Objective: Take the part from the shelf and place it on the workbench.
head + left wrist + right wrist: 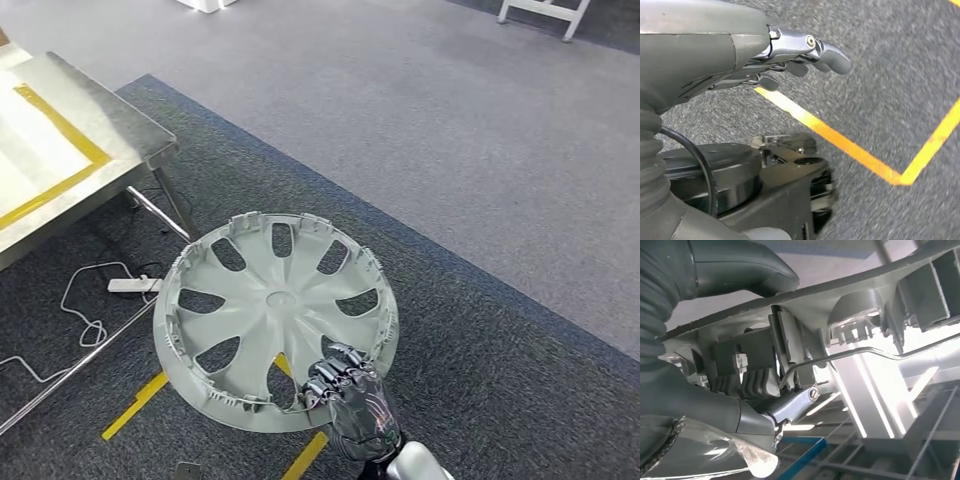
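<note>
A light grey wheel cover (pixel 275 315) with several spoke cut-outs hangs flat in the air over the dark carpet. My right hand (pixel 349 398) grips its near rim from below, fingers hooked over the edge. In the right wrist view the cover's ribbed underside (pixel 851 315) and wire retaining ring run above the clamped fingers (pixel 764 380). The metal workbench (pixel 113 125) with yellow tape lines stands at the far left, its corner short of the cover. My left hand (pixel 791 57) hangs over the floor, fingers loosely apart, holding nothing.
A white power strip (pixel 134 285) and its cable (pixel 83 325) lie on the carpet under the bench, beside the bench's slanted metal legs (pixel 162 210). Yellow floor tape (pixel 136 405) runs below the cover. Lighter grey carpet (pixel 453 110) spreads beyond, with a white frame (pixel 543 15) far right.
</note>
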Tool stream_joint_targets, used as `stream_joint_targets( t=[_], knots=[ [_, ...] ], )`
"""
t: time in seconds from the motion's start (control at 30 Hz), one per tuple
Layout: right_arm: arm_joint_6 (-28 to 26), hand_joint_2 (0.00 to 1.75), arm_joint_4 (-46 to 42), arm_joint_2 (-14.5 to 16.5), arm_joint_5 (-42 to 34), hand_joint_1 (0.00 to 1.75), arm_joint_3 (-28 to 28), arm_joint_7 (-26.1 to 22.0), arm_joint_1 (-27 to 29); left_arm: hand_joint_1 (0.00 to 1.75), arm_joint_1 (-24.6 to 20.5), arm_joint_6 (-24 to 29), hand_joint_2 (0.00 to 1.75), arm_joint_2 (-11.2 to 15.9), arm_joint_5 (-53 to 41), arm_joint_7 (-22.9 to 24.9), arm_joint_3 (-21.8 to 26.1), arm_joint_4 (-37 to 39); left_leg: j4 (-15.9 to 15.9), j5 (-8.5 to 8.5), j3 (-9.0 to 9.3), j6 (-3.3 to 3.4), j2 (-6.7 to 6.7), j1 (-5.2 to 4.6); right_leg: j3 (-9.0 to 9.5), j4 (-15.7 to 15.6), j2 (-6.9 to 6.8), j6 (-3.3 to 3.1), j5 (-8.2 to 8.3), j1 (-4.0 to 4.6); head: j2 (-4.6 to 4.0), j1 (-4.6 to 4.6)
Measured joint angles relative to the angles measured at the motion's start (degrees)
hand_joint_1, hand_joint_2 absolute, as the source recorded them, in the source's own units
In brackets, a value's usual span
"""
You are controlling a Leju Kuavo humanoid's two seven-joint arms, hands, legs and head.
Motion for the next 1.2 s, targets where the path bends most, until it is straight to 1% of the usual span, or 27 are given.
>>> stream_joint_targets(
  t=[0.03, 0.07, 0.1, 0.13, 0.2, 0.27, 0.33, 0.37, 0.43, 0.47, 0.5, 0.53, 0.57, 0.6, 0.63, 0.67, 0.73, 0.77, 0.8, 0.83, 0.87, 0.93, 1.0, 1.07, 1.1, 1.13, 1.2],
  knots=[
    [0.1, 1.75, 0.1, 0.0, 0.3, 1.75, 0.0, 0.0, 0.0, 0.00, 0.0, 0.0, 1.75, 0.0, -0.1, 0.0, 0.0, 0.0, 3.3, -1.12, -1.72, -0.18, 0.69, 0.16, 0.16, 0.0, -0.87, -0.07, -0.20, 0.07, 0.00, 0.02],
    [0.2, 1.75, 0.3, 0.0, 0.5, 1.75, 0.1, 0.0, -0.1, 0.00, 0.0, 0.0, 1.75, 0.0, -0.2, 0.0, 0.0, 0.0, 5.1, -1.22, -2.67, -0.29, 1.01, 0.29, 0.35, 0.0, -1.69, -0.07, -0.42, 0.10, 0.00, -0.01],
    [0.3, 1.75, 0.4, -0.1, 0.8, 1.75, 0.2, 0.0, -0.2, 0.00, 0.0, 0.1, 1.75, 0.0, -0.3, 0.0, 0.0, 0.0, 4.7, -0.19, -2.57, -0.33, 1.22, 0.37, 0.60, 0.0, -2.45, 0.00, -0.65, 0.10, 0.00, -0.02],
    [0.4, 1.75, 0.5, -0.1, 1.0, 1.75, 0.3, 0.1, -0.3, 0.00, 0.1, 0.1, 1.75, 0.1, -0.4, 0.0, 0.0, 0.0, 2.0, 1.77, -1.33, -0.28, 1.57, 0.41, 0.96, 0.0, -3.20, 0.12, -0.91, 0.10, 0.00, -0.02],
    [0.4, 1.75, 0.6, -0.1, 1.2, 1.75, 0.5, 0.1, -0.5, 0.00, 0.0, 0.2, 1.75, 0.1, -0.6, 0.0, 0.0, 0.0, -5.8, 5.42, 2.37, 0.18, 3.87, 0.01, 1.72, 0.0, -4.62, 0.56, -1.52, 0.25, 0.00, -0.03],
    [0.4, 1.75, 0.6, -0.1, 1.3, 1.75, 0.6, 0.1, -0.7, 0.00, -0.1, 0.3, 1.75, 0.1, -0.7, 0.0, 0.0, 0.0, -9.9, 6.36, 4.23, 0.94, 5.65, -0.57, 2.21, 0.0, -5.86, 1.17, -2.05, 0.55, 0.00, 0.03],
    [0.4, 1.75, 0.7, -0.1, 1.4, 1.75, 0.7, 0.1, -0.9, 0.00, -0.1, 0.4, 1.75, 0.1, -0.8, 0.0, 0.0, 0.0, -10.2, 6.05, 4.19, 1.65, 4.87, -0.74, 2.62, -0.2, -7.02, 1.81, -2.37, 0.69, 0.00, 0.13],
    [0.4, 1.75, 0.7, -0.1, 1.5, 1.75, 0.8, 0.1, -1.0, 0.00, 0.0, 0.4, 1.75, 0.0, -0.8, 0.0, 0.0, 0.0, -10.4, 6.08, 4.30, 1.98, 4.18, -0.63, 2.76, -0.2, -6.65, 2.16, -2.68, 0.63, 0.00, 0.24],
    [0.4, 1.75, 0.7, -0.1, 1.7, 1.75, 1.0, 0.2, -1.2, 0.00, 0.0, 0.5, 1.75, 0.0, -1.0, 0.0, 0.0, 0.0, -10.9, 6.20, 4.64, 2.70, 2.78, -0.26, 1.65, 2.5, -3.72, 2.62, -4.53, 0.43, 0.00, 0.53],
    [0.4, 1.75, 0.7, -0.1, 1.9, 1.75, 1.0, 0.3, -1.3, 0.00, -0.1, 0.5, 1.75, -0.1, -1.1, 0.0, 0.0, 0.0, -11.0, 6.23, 4.74, 2.95, 2.07, -0.13, -0.02, 5.7, -1.73, 2.71, -6.04, 0.33, 0.00, 0.76],
    [0.4, 1.75, 0.7, -0.1, 2.0, 1.75, 1.0, 0.4, -1.3, 0.00, -0.2, 0.5, 1.75, -0.1, -1.2, 0.0, 0.0, 0.0, -11.0, 6.20, 4.75, 3.15, 1.32, -0.10, -2.21, 9.6, -0.49, 2.71, -7.62, 0.30, 0.00, 0.90],
    [0.4, 1.75, 0.8, -0.1, 2.2, 1.75, 1.1, 0.4, -1.3, 0.00, -0.3, 0.5, 1.75, -0.1, -1.2, 0.0, 0.0, 0.0, -10.9, 6.17, 4.76, 3.27, 0.52, -0.12, -4.48, 13.4, 0.07, 2.73, -8.72, 0.30, 0.00, 0.98],
    [0.4, 1.75, 0.8, -0.1, 2.3, 1.75, 1.2, 0.4, -1.4, 0.00, -0.3, 0.5, 1.75, -0.2, -1.3, 0.0, 0.0, 0.0, -10.9, 6.12, 4.84, 3.31, -0.34, -0.16, -6.20, 15.6, 0.31, 2.72, -8.78, 0.31, 0.00, 0.98],
    [0.4, 1.75, 0.9, -0.1, 2.5, 1.75, 1.2, 0.5, -1.4, 0.00, -0.3, 0.6, 1.75, -0.2, -1.4, 0.0, 0.0, 0.0, -10.9, 6.06, 4.97, 3.32, -1.25, -0.18, -6.98, 15.8, 0.44, 2.67, -7.67, 0.32, 0.00, 0.99],
    [0.4, 1.75, 1.0, -0.1, 2.7, 1.75, 1.3, 0.6, -1.5, 0.00, -0.2, 0.6, 1.75, -0.2, -1.5, 0.0, 0.0, 0.0, -10.9, 5.98, 5.17, 3.25, -2.22, -0.19, -6.61, 13.7, 0.70, 2.55, -5.48, 0.30, 0.00, 0.99],
    [0.4, 1.75, 1.0, -0.1, 2.9, 1.75, 1.4, 0.7, -1.6, 0.00, -0.2, 0.6, 1.75, -0.2, -1.6, 0.0, 0.0, 0.0, -10.9, 5.86, 5.39, 3.13, -3.18, -0.17, -5.34, 9.9, 1.51, 2.39, -2.72, 0.24, 0.00, 1.00],
    [0.3, 1.75, 1.1, -0.1, 3.2, 1.75, 1.5, 0.8, -1.8, 0.00, -0.3, 0.6, 1.75, -0.3, -1.8, 0.0, 0.0, 0.0, -10.7, 5.62, 5.52, 2.69, -4.87, -0.21, -2.42, 2.8, 4.21, 2.11, 0.43, -0.03, 0.00, 0.94],
    [0.3, 1.75, 1.1, -0.1, 3.3, 1.75, 1.6, 0.8, -1.9, 0.00, -0.3, 0.6, 1.75, -0.4, -1.8, 0.0, 0.0, 0.0, -10.7, 5.57, 5.39, 2.38, -5.55, -0.14, -1.51, 1.0, 5.19, 2.01, 0.76, -0.09, 0.00, 0.93],
    [0.3, 1.75, 1.2, -0.1, 3.3, 1.75, 1.7, 0.8, -1.9, 0.00, -0.3, 0.6, 1.75, -0.4, -1.8, 0.0, 0.0, 0.0, -10.6, 5.59, 5.21, 2.02, -6.21, -0.02, -1.08, 0.5, 5.46, 1.90, 0.44, -0.05, 0.00, 0.90],
    [0.3, 1.75, 1.2, -0.1, 3.4, 1.75, 1.8, 0.9, -2.0, 0.00, -0.2, 0.6, 1.75, -0.4, -1.8, 0.0, 0.0, 0.0, -10.6, 5.62, 5.03, 1.66, -6.88, 0.15, -0.74, 0.2, 4.96, 1.74, 0.41, -0.02, 0.00, 0.91],
    [0.3, 1.75, 1.2, -0.1, 3.4, 1.75, 1.9, 0.9, -2.1, 0.00, -0.1, 0.6, 1.75, -0.4, -1.8, 0.0, 0.0, 0.0, -10.6, 5.56, 4.93, 1.31, -6.73, 0.22, -0.57, 0.1, 4.27, 1.47, 0.42, -0.01, 0.00, 0.94],
    [0.3, 1.75, 1.2, -0.1, 3.5, 1.75, 2.1, 0.9, -2.2, 0.00, 0.0, 0.6, 1.75, -0.5, -1.8, 0.0, 0.0, 0.0, -8.5, 4.29, 3.96, 0.61, -3.72, 0.06, -0.06, -0.2, 2.68, 0.80, 0.31, -0.15, 0.00, 0.60],
    [0.3, 1.75, 1.2, -0.1, 3.5, 1.75, 2.2, 1.1, -2.2, 0.00, -0.2, 0.6, 1.75, -0.5, -1.9, 0.0, 0.0, 0.0, -2.1, 1.19, 0.77, -0.03, 0.08, 0.10, 0.41, -0.3, 0.86, 0.27, -0.10, -0.05, 0.00, 0.24],
    [0.3, 1.75, 1.2, -0.1, 3.7, 1.75, 2.3, 1.4, -2.2, 0.00, -0.2, 0.6, 1.75, -0.4, -2.1, 0.0, 0.0, 0.0, 4.8, -1.01, -2.87, -0.43, 1.06, 0.44, 0.84, -0.3, -0.95, 0.12, -0.62, 0.04, 0.00, 0.21],
    [0.2, 1.75, 1.3, -0.1, 3.8, 1.75, 2.3, 1.5, -2.3, 0.00, -0.2, 0.6, 1.75, -0.4, -2.2, 0.0, 0.0, 0.0, 5.7, -0.55, -3.50, -0.54, 1.18, 0.55, 1.13, -0.3, -1.78, 0.17, -0.91, 0.05, 0.00, 0.19],
    [0.2, 1.75, 1.3, -0.1, 4.0, 1.75, 2.3, 1.5, -2.3, 0.00, -0.1, 0.7, 1.75, -0.4, -2.3, 0.0, 0.0, 0.0, 4.3, 1.03, -2.98, -0.56, 1.37, 0.62, 1.52, -0.3, -2.56, 0.26, -1.22, 0.05, 0.00, 0.18],
    [0.2, 1.75, 1.4, -0.1, 4.3, 1.75, 2.4, 1.7, -2.4, 0.00, 0.0, 0.7, 1.75, -0.4, -2.4, 0.0, 0.0, 0.0, -3.1, 5.38, 0.49, -0.31, 2.95, 0.52, 2.52, -0.3, -4.00, 0.62, -2.00, 0.05, 0.00, 0.19]
  ],
)
